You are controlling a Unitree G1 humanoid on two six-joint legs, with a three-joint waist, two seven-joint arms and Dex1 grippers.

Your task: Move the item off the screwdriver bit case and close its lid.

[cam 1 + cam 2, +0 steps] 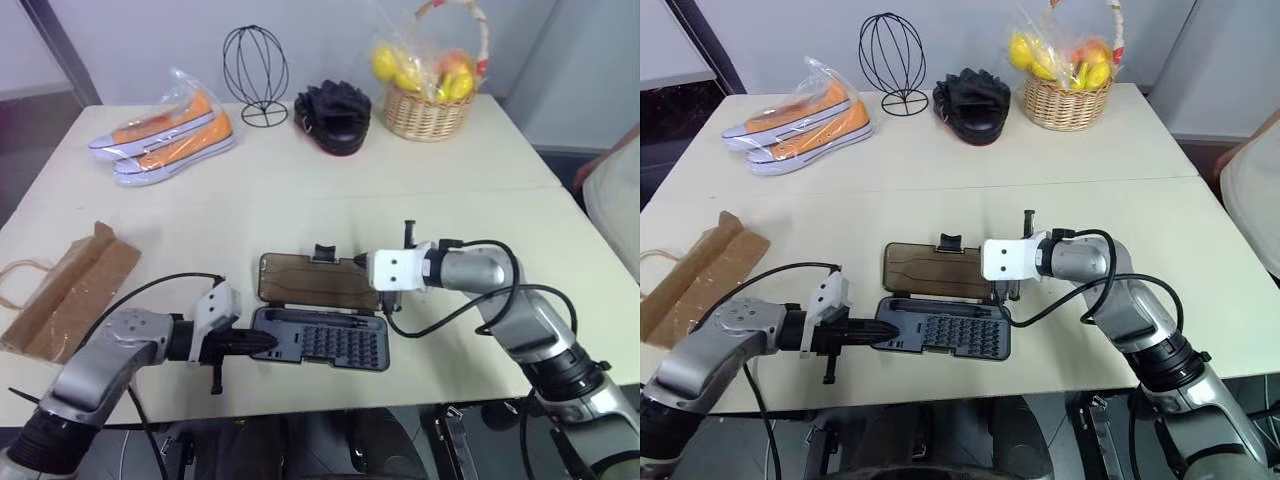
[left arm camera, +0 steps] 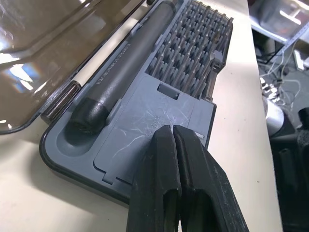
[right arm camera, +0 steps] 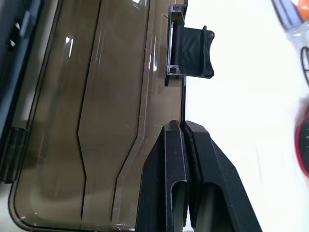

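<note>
Left gripper (image 1: 262, 342), fingers pressed together and empty, reaches in nearly level from the robot's left, its tips resting over the near-left corner of the open screwdriver bit case (image 1: 330, 340). Right gripper (image 1: 362, 262), also closed and pinching nothing, angles in from the right with the elbow bent, its tips at the far edge of the lid (image 1: 315, 281), which lies flat on the table (image 1: 450, 190) beyond the bit tray, latch tab (image 3: 192, 52) just ahead. Well to the left gripper's outer side lies the brown paper bag (image 1: 70, 290), off the case.
</note>
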